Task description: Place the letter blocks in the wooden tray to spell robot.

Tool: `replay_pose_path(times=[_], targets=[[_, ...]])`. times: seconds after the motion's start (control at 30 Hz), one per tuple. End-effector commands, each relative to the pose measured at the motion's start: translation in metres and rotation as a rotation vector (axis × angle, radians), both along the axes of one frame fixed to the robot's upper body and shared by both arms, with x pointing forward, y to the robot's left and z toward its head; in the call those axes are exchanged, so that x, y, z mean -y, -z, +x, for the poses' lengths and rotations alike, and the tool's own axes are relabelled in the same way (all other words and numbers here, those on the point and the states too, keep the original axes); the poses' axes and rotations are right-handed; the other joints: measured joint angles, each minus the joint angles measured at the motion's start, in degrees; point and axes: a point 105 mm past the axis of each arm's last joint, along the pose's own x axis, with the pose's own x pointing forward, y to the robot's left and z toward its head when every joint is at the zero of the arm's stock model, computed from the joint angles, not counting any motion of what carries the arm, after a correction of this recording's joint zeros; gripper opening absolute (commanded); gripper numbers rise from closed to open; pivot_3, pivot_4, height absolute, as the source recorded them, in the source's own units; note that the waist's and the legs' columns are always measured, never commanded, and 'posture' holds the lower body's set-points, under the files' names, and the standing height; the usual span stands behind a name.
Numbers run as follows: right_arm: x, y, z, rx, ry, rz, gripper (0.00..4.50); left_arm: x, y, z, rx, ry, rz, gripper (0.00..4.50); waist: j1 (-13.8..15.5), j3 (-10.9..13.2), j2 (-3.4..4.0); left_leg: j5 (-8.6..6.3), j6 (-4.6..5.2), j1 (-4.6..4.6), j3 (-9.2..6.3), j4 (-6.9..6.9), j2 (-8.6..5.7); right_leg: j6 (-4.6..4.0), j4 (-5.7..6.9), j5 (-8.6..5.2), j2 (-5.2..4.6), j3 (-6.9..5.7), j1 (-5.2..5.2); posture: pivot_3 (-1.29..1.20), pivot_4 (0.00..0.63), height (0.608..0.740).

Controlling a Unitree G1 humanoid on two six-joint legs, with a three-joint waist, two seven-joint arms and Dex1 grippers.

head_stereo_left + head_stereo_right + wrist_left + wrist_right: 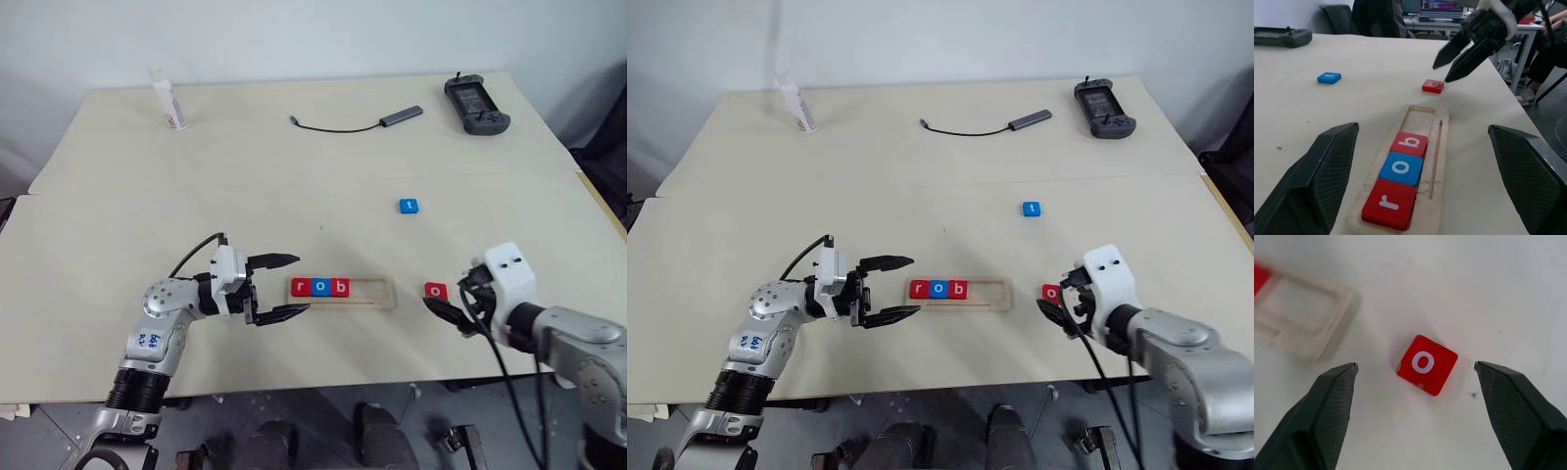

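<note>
The wooden tray point(382, 293) lies near the table's front edge and holds a red r point(301, 287), a blue o point(320, 287) and a red b point(340, 287) at its left end. My left gripper point(284, 286) stands open just left of the tray, pointing at it. To the right of the tray, a red o block point(436, 291) lies flat on the table. My right gripper point(1415, 366) hovers over that block, open, with nothing held. A blue t block point(409, 206) rests farther back.
At the back of the table are a white bottle point(168, 101), a dark cable with an adapter point(358, 122) and a black handheld controller point(476, 105). A seam point(294, 186) runs across the tabletop. The right half of the tray is unfilled.
</note>
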Motion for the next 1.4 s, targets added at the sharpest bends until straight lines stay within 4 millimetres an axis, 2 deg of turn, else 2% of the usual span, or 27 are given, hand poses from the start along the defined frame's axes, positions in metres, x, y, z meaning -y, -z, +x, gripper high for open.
replay_pose_path(times=[0.03, 0.23, 0.43, 0.53, 0.73, 0.8, 0.87, 1.03, 1.27, 1.4], targets=[[0.003, 0.003, 0.009, 0.05, -0.329, -0.125, 4.04, -0.003, -0.005, -0.007, 0.043, -0.01, 0.004, 4.5, 0.11, 0.01, -0.05, -0.01, 0.02, 0.05, 0.07, -0.02, 0.0, 0.01, -0.09, 0.0, 0.0, 0.02, 0.02, 0.0, 0.15, 0.74], [0.015, 0.019, 0.033, 0.032, -0.523, -0.236, 4.04, 0.0, -0.002, -0.021, 0.038, 0.038, 0.032, 4.5, 0.46, 0.04, -0.1, -0.03, 0.03, 0.12, 0.24, 0.05, 0.1, 0.1, -0.1, 0.06, 0.01, 0.03, 0.03, 0.0, 0.15, 0.74], [0.023, 0.03, 0.044, -0.015, -0.617, -0.288, 4.04, -0.001, -0.001, -0.029, 0.041, 0.046, 0.047, 4.5, 0.69, 0.04, -0.1, -0.03, 0.04, 0.05, 0.18, 0.1, 0.08, 0.09, -0.17, 0.06, -0.01, -0.02, 0.04, 0.0, 0.15, 0.74], [0.027, 0.033, 0.045, -0.046, -0.639, -0.302, 3.45, -0.003, -0.002, -0.028, 0.049, 0.028, 0.044, 4.5, 0.75, 0.04, -0.1, -0.04, 0.02, 0.02, 0.13, 0.22, 0.08, 0.07, -0.16, 0.07, -0.01, -0.06, 0.06, 0.0, 0.15, 0.74], [0.029, 0.032, 0.048, -0.049, -0.656, -0.308, 1.53, -0.004, -0.003, -0.027, 0.058, 0.01, 0.043, 4.5, 0.81, 0.04, -0.1, -0.11, 0.01, -0.01, 0.1, 0.45, 0.09, 0.07, -0.09, 0.07, 0.0, -0.08, 0.09, 0.0, 0.15, 0.74], [0.028, 0.029, 0.051, -0.027, -0.661, -0.313, 1.44, -0.005, -0.003, -0.026, 0.061, 0.003, 0.043, 4.5, 0.83, 0.04, -0.1, -0.13, 0.01, -0.01, 0.1, 0.5, 0.09, 0.07, -0.08, 0.07, 0.01, -0.08, 0.1, 0.0, 0.15, 0.74], [0.019, 0.018, 0.059, 0.039, -0.664, -0.305, 1.44, -0.007, -0.004, -0.025, 0.064, -0.01, 0.042, 4.5, 0.8, 0.04, -0.1, -0.14, 0.01, -0.02, 0.1, 0.53, 0.08, 0.07, -0.07, 0.07, 0.01, -0.07, 0.1, 0.0, 0.15, 0.74], [-0.026, -0.012, 0.058, 0.095, -0.73, -0.193, 1.44, -0.01, -0.005, -0.021, 0.072, -0.035, 0.039, 4.5, 0.49, 0.04, -0.06, -0.18, -0.06, -0.06, 0.12, 0.53, 0.18, 0.06, -0.06, 0.07, 0.06, -0.04, 0.01, 0.0, 0.15, 0.74], [-0.075, -0.018, 0.061, 0.055, -0.759, -0.18, 1.44, -0.013, -0.005, -0.021, 0.071, -0.056, 0.039, 4.5, 0.75, 0.04, -0.06, -0.23, -0.07, -0.11, 0.08, 0.62, 0.22, 0.03, -0.06, 0.06, 0.11, -0.09, 0.02, 0.0, 0.15, 0.74], [-0.094, -0.014, 0.06, 0.05, -0.79, -0.164, 1.44, -0.014, -0.005, -0.022, 0.07, -0.073, 0.037, 4.5, 0.92, 0.04, -0.06, -0.26, -0.03, -0.15, 0.04, 0.65, 0.19, 0.03, -0.07, 0.06, 0.09, -0.12, 0.02, 0.0, 0.15, 0.74]])
